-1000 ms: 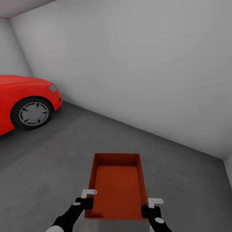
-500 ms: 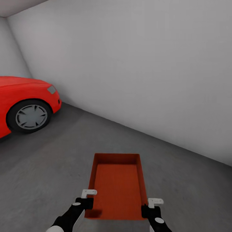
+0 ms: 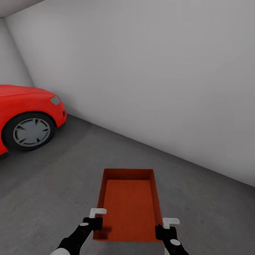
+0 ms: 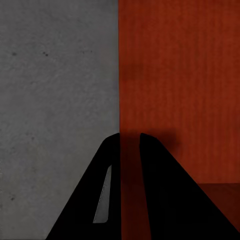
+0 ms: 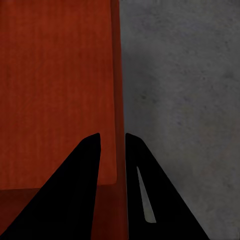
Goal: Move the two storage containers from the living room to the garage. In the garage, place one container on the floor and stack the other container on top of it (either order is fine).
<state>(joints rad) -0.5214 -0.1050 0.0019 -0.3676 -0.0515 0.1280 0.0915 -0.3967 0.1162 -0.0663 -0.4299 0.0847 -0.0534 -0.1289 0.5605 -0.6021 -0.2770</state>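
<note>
I am in the garage, with plain grey-white walls and a dark grey concrete floor (image 3: 46, 184). One orange-red storage container (image 3: 129, 209) with a ribbed bottom hangs in front of me above that floor. My left gripper (image 3: 95, 224) is shut on its left side wall near the close corner, and my right gripper (image 3: 161, 232) is shut on its right side wall. In the left wrist view the gripper (image 4: 130, 137) pinches the container's wall (image 4: 129, 100). The right wrist view has the gripper (image 5: 112, 136) clamping the wall (image 5: 117, 75) the same way. The other container and the living room are out of view.
A red car (image 3: 24, 106) stands at the left, its front wheel (image 3: 31, 131) on the concrete. A long pale wall (image 3: 148, 71) runs diagonally ahead, meeting the floor from mid left to lower right. Bare concrete surrounds the held container.
The whole picture has shifted: the car grows larger and the wall's foot slides down, so the camera is moving forward. The container and both grippers keep their place in the picture.
</note>
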